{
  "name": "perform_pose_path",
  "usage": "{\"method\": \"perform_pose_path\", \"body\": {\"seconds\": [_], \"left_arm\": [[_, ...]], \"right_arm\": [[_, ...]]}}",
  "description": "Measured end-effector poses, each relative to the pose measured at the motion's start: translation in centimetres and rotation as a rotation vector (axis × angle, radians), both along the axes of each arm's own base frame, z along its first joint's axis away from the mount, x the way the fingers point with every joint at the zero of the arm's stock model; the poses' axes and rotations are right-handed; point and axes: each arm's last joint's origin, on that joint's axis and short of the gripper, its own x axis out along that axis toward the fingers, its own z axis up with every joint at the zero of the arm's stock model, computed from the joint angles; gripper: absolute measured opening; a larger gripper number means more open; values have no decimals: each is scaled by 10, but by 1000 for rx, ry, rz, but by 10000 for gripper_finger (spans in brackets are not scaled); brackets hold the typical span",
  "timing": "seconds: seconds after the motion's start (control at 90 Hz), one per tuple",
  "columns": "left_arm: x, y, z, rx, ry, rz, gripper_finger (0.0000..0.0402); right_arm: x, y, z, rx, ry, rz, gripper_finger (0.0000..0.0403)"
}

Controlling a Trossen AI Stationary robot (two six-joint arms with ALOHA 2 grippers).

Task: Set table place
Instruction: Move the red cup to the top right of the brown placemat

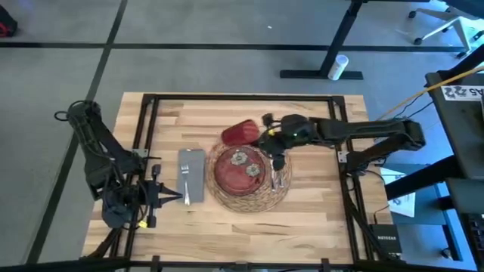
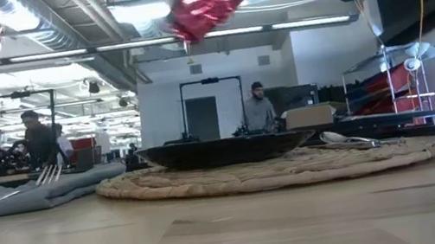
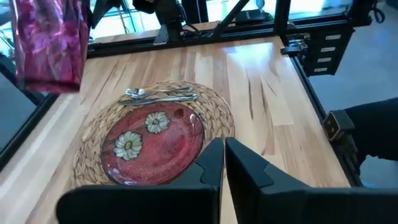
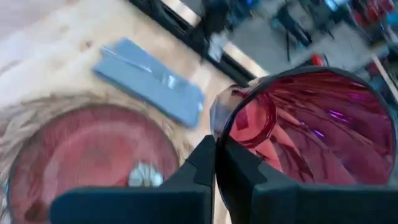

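Plate (image 1: 240,169) on mat (image 1: 249,198), just below the high view's centre on the table (image 1: 318,215). Napkin (image 1: 192,175) left of mat, fork (image 1: 185,181) on it. Cutlery (image 1: 276,178) on mat's right edge, beside plate. Cup (image 1: 240,133) above plate's upper edge, lifted off the table, held in right gripper (image 1: 266,138). Left gripper (image 1: 168,195) at lower left, just beside napkin.

Glossy faceted red cup (image 4: 311,137), rough woven straw mat (image 3: 211,109), smooth wooden table (image 1: 318,219), soft cloth napkin (image 4: 149,81)
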Motion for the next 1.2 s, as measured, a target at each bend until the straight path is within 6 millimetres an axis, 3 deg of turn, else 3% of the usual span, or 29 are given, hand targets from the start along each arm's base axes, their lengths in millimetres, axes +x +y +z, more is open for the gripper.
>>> {"method": "perform_pose_path", "body": {"seconds": [0.211,0.367,0.722,1.022,1.2], "left_arm": [[0,0,0,6,-4,5,0],[4,3,0,8,-4,26,0],[9,7,0,10,-3,56,0],[9,7,0,9,-3,56,0],[9,7,0,9,-3,56,0]], "right_arm": [[-42,-21,-2,28,174,-221,0],[-58,-39,-11,78,323,-328,0],[-81,-65,-25,173,504,-433,0],[-94,-78,-75,307,578,-422,0],[-95,-77,-81,339,582,-402,0]]}}
